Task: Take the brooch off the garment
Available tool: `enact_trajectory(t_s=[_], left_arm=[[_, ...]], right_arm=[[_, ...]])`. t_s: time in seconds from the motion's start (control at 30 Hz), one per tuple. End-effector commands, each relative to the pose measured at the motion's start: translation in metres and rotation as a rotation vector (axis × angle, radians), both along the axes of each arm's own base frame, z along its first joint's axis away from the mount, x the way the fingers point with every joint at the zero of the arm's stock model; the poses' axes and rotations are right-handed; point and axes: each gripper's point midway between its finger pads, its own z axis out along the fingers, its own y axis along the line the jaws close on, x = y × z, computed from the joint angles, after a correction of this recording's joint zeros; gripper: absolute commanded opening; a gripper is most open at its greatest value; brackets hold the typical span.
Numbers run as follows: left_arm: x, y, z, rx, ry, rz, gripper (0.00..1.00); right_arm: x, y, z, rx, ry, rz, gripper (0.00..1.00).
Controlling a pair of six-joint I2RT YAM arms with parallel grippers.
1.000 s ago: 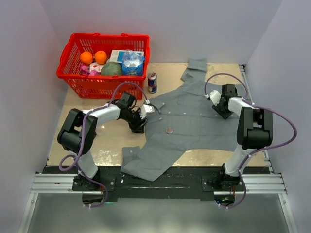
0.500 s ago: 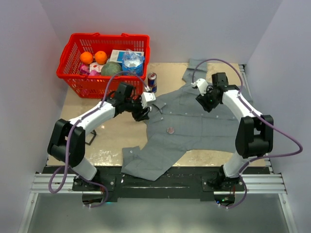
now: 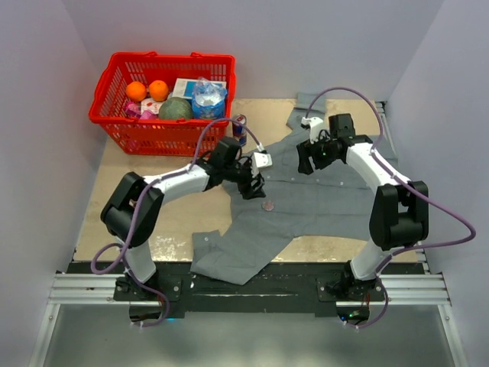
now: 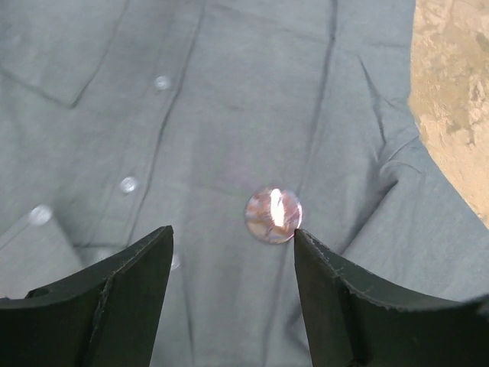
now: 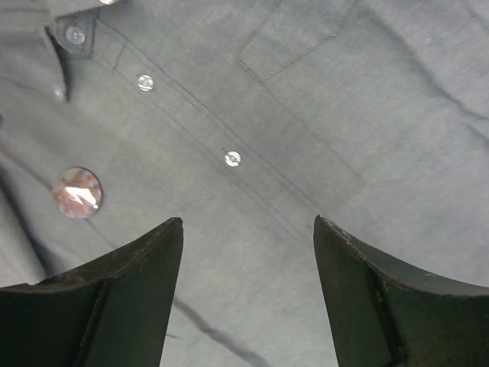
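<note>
Ahead of left gripper (image 4: 231, 237), jaws spread wide, brooch (image 4: 273, 215) sits nearer one finger; shld centre, then pinch w/o shirt (image 4: 229, 92).

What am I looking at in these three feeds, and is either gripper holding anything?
Two robot arms, bolted at the near edge of the table. The overhead picture shows both; the other two come from a camera on each wrist, its dark fingers at the bottom. On the table lies a grey shirt bearing a small pink brooch, with a red basket and a drink can beside it. The left gripper hovers open near the brooch; the right gripper is open over the shirt's buttons. Nothing is held.
</note>
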Motion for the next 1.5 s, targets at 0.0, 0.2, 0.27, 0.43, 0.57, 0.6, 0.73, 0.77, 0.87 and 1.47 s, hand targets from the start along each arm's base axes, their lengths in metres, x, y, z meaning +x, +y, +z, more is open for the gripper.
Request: enact_trajectory(t_s=[0.0, 0.2, 0.27, 0.43, 0.57, 0.6, 0.73, 0.77, 0.87, 1.47], left_arm=[[0.004, -0.024, 0.007, 0.008, -0.15, -0.009, 0.67], [-0.011, -0.031, -0.02, 0.096, -0.162, -0.037, 0.64], [-0.016, -0.036, -0.023, 0.098, -0.19, -0.046, 0.63], [-0.021, -0.049, -0.042, 0.132, -0.181, -0.065, 0.59], [-0.025, -0.055, -0.05, 0.15, -0.197, -0.115, 0.59], [-0.027, -0.054, -0.055, 0.163, -0.187, -0.128, 0.59], [-0.024, -0.045, -0.069, 0.239, -0.175, -0.108, 0.59], [-0.021, -0.043, -0.069, 0.25, -0.189, -0.099, 0.59], [-0.013, -0.038, -0.068, 0.275, -0.214, -0.065, 0.58], [-0.012, -0.036, -0.047, 0.12, 0.136, 0.028, 0.52]], right_arm=[[-0.004, 0.015, -0.004, 0.094, 0.095, -0.044, 0.71], [-0.006, 0.02, -0.008, 0.136, 0.113, -0.081, 0.71], [-0.009, 0.019, -0.011, 0.138, 0.12, -0.086, 0.71], [-0.02, 0.015, -0.025, 0.122, 0.175, -0.117, 0.71], [-0.028, 0.018, -0.028, 0.142, 0.201, -0.117, 0.71], [-0.028, 0.019, -0.028, 0.147, 0.202, -0.119, 0.71], [-0.027, 0.02, -0.026, 0.153, 0.196, -0.121, 0.71], [-0.027, 0.02, -0.026, 0.154, 0.196, -0.121, 0.71], [-0.027, 0.02, -0.027, 0.156, 0.198, -0.122, 0.71], [-0.035, 0.019, -0.033, 0.127, 0.221, -0.093, 0.67]])
